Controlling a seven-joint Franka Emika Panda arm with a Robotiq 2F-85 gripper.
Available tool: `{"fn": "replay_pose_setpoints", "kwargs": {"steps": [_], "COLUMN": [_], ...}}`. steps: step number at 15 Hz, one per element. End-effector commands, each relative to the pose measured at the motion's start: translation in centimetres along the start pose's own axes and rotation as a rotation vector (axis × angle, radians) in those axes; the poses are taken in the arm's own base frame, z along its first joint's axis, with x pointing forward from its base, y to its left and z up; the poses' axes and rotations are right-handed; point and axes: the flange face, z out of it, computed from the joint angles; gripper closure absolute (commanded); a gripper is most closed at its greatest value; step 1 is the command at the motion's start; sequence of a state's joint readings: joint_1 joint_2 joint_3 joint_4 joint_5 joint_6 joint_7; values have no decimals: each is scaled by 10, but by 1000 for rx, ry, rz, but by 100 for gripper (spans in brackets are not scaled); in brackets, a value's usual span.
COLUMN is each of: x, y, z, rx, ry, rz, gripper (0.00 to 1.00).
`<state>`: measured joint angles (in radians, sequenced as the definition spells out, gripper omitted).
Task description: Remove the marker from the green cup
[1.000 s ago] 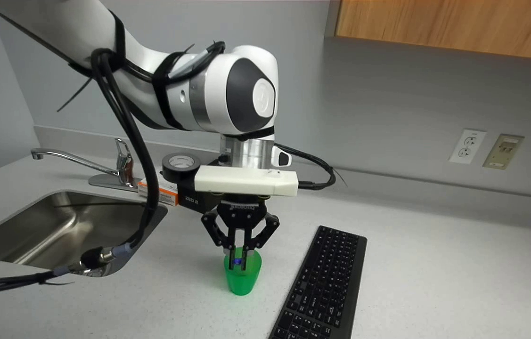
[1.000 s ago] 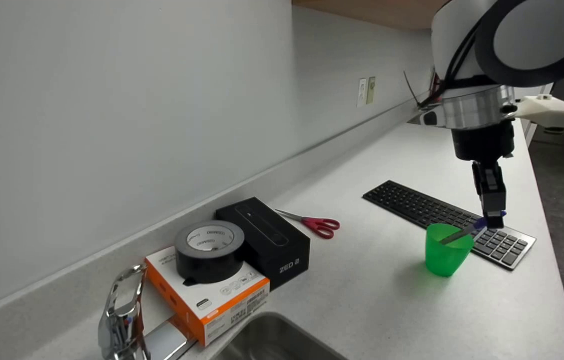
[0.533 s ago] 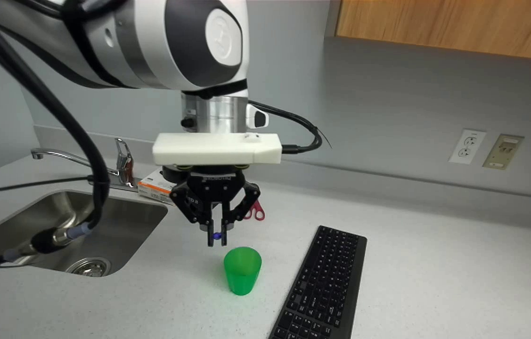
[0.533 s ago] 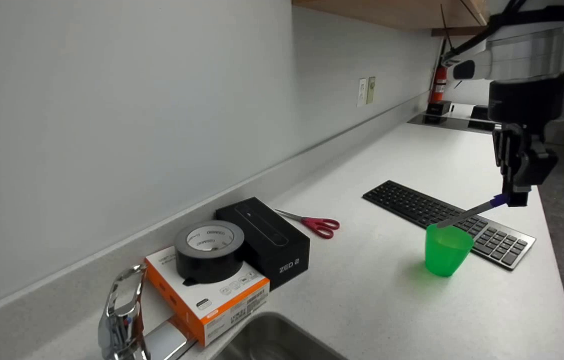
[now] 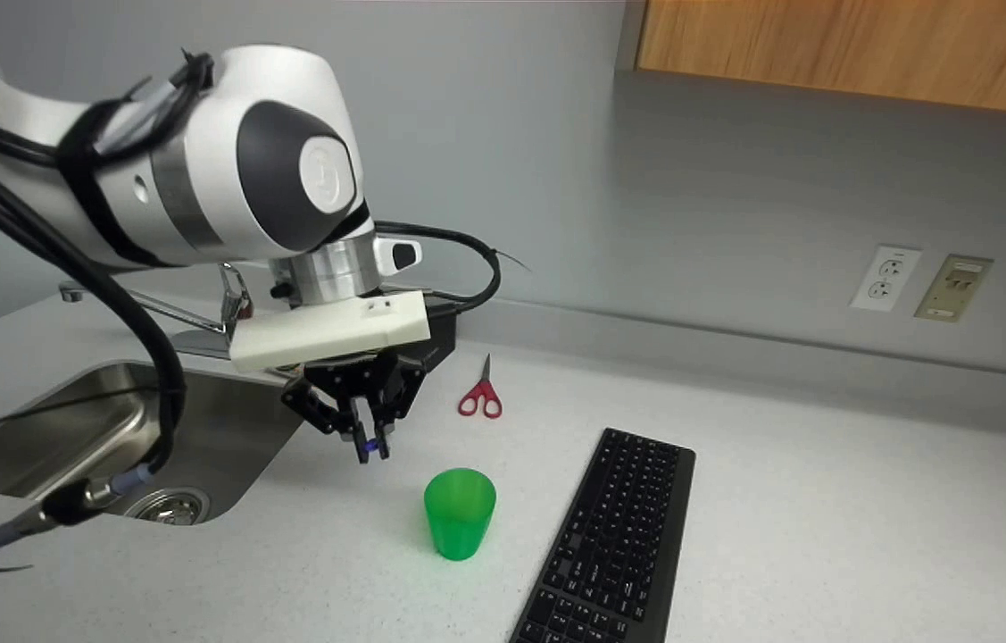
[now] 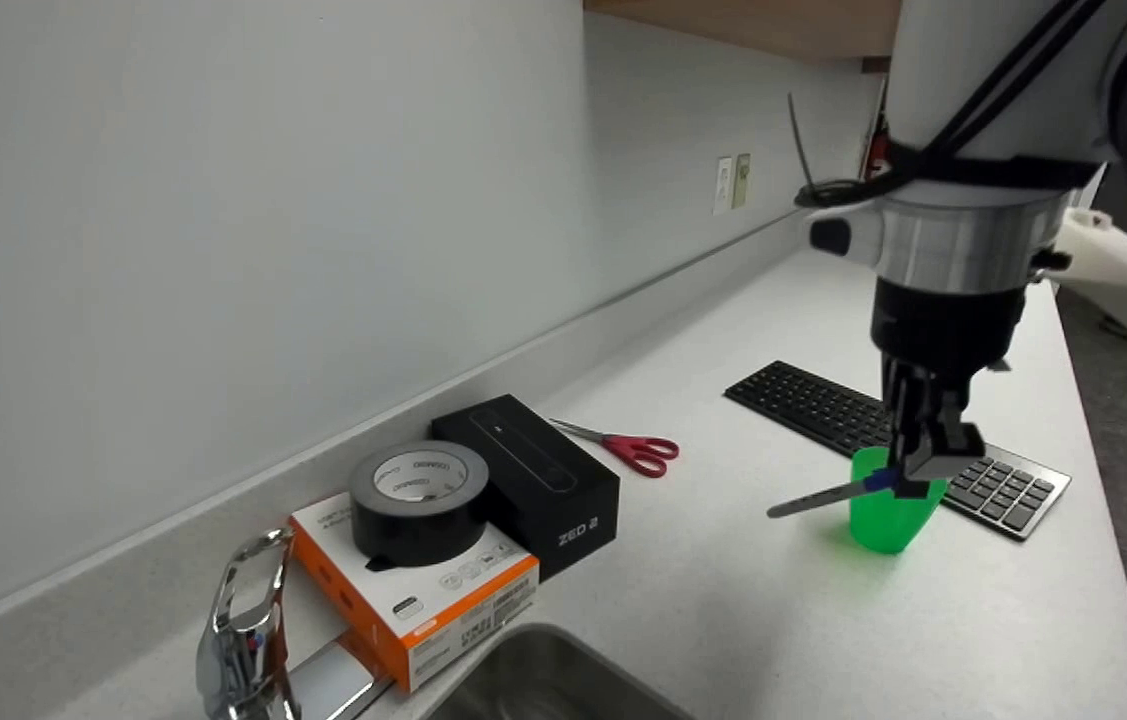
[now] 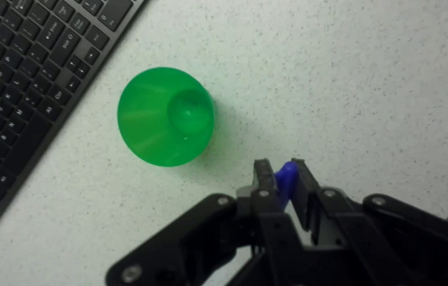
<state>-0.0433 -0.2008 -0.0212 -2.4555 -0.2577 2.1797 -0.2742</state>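
The green cup (image 5: 459, 518) stands upright on the counter in both exterior views. In the wrist view the cup (image 7: 164, 119) shows its inside, with nothing in it. My gripper (image 5: 373, 451) is shut on the blue end of the marker (image 6: 823, 498), beside the cup on the sink side and above the counter. The marker's grey length sticks out nearly level, tilted slightly down, towards the sink side in an exterior view. In the wrist view the marker's blue end (image 7: 286, 180) sits between the fingertips (image 7: 281, 167); the rest of it is hidden.
A black keyboard (image 5: 619, 536) lies beside the cup. Red-handled scissors (image 6: 641, 453) lie near the wall. A black box (image 6: 543, 480), a white-orange box (image 6: 453, 600) and a tape roll (image 6: 418, 500) stand beside the sink (image 5: 239, 446). A faucet (image 6: 248, 630) rises behind the sink.
The marker leaned inside the cup one second ago. My gripper lifted it out, moved it towards the sink, then lowered somewhat and tilted. The cup stayed in place.
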Motion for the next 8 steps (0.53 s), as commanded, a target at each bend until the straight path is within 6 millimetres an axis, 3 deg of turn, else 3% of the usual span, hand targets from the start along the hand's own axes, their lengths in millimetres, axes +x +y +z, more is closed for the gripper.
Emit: {"fn": "replay_pose_setpoints", "kwargs": {"steps": [1,4,7,8], "x": [40,58,70,72], "y": [0,2,3,3], "z": [43,68,76,77], "rx": [-25,-22,-21,-21], "ry": [-43,-88,-113,-121], "rz": [10,6,6,6], "gripper": [96,96,96,59]}}
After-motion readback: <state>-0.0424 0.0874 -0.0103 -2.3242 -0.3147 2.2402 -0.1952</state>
